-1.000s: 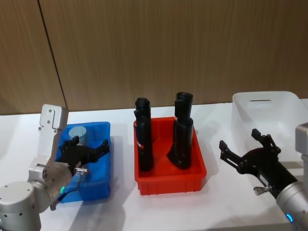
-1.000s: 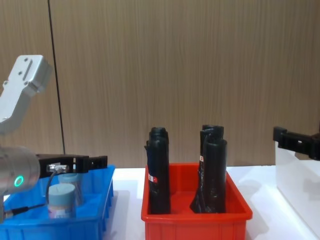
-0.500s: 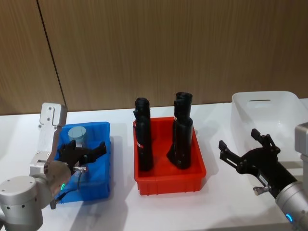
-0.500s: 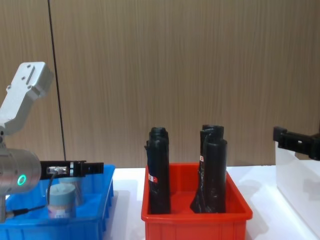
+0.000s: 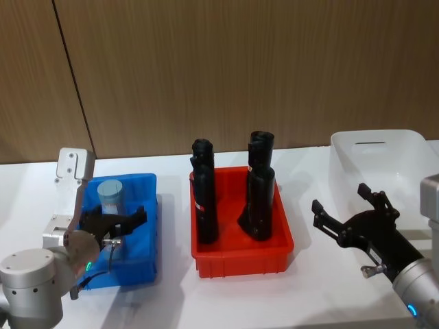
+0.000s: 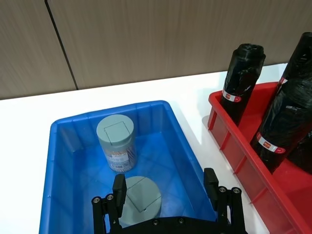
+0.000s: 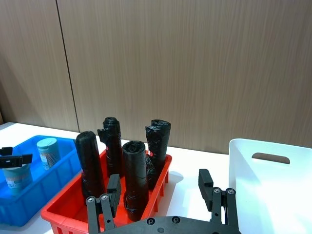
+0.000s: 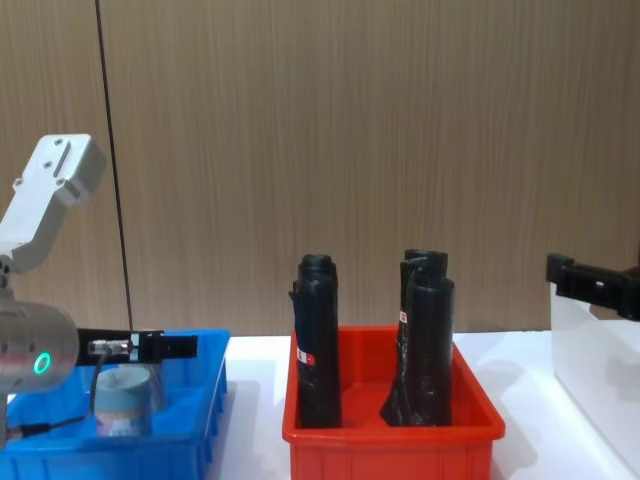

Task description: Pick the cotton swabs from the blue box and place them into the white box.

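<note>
Work centres on the blue box (image 5: 140,181) at the left end of the table (image 5: 171,301). Two swab containers stand upright in it. The far jar (image 6: 116,146) is toward the back wall with its label facing the arm, and the near jar (image 6: 140,200) is closer to the robot.

The left pincer (image 6: 165,183) hangs over the box with its fingers spread wide and nothing between them. The near jar sits below the gap, closer to one finger than the other and touching neither. Seen from the side, the fingers lie roughly level, just above that jar's lid. To my eye this is the line-up for a grab. The wide spread gives room to come down around the lid, though the pincer looks like it needs to shift a little to centre the jar first.

The white box (image 5: 343,171) is at the far right, well apart from the blue one. The red bin (image 5: 240,264) and its tall black rolls (image 5: 204,199) stand between them. I'd guess a carried jar must go high over those rolls or risk clipping one.

The right pincer (image 5: 339,197) hovers well above the table just beside the white box, fingers also spread and empty. It appears idle, and may be waiting there because it is the arm nearest the drop-off.
</note>
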Tool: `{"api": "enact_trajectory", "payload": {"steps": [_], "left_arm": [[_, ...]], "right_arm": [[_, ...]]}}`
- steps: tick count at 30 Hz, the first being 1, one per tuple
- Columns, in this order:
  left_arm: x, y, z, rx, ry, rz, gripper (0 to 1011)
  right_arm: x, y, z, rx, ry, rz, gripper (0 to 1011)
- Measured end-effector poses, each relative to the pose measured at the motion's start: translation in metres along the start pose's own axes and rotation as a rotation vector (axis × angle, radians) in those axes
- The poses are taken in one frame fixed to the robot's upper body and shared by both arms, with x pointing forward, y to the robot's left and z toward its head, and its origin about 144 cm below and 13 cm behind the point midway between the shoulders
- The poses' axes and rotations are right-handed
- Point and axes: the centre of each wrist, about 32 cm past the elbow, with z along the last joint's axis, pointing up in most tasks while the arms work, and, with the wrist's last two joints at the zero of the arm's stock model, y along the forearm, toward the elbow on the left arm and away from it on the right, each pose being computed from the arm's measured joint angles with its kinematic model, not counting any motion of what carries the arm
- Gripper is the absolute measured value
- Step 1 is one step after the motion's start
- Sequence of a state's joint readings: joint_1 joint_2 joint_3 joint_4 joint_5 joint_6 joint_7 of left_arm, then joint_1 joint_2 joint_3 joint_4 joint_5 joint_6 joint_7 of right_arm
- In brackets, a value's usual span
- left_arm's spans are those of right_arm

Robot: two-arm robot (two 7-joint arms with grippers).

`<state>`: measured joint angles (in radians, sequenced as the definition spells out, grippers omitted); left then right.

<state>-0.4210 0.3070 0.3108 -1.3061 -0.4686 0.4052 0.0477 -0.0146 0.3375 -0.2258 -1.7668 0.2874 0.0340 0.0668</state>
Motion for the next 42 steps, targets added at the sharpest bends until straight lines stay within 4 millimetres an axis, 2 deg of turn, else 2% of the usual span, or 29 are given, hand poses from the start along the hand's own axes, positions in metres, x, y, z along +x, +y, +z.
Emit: {"api": "enact_trajectory", "payload": {"steps": [28, 42], "left_arm": [[0.0016, 0.0019, -0.0004, 0.067, -0.047, 0.1, 1004], [0.006, -0.0005, -0.0056, 0.079, -0.049, 0.097, 1004]], "right_arm": [[0.0, 0.0, 0.0, 0.0, 0.0, 0.0, 1002], [0.0, 0.0, 0.0, 0.0, 0.0, 0.0, 1002]]}}
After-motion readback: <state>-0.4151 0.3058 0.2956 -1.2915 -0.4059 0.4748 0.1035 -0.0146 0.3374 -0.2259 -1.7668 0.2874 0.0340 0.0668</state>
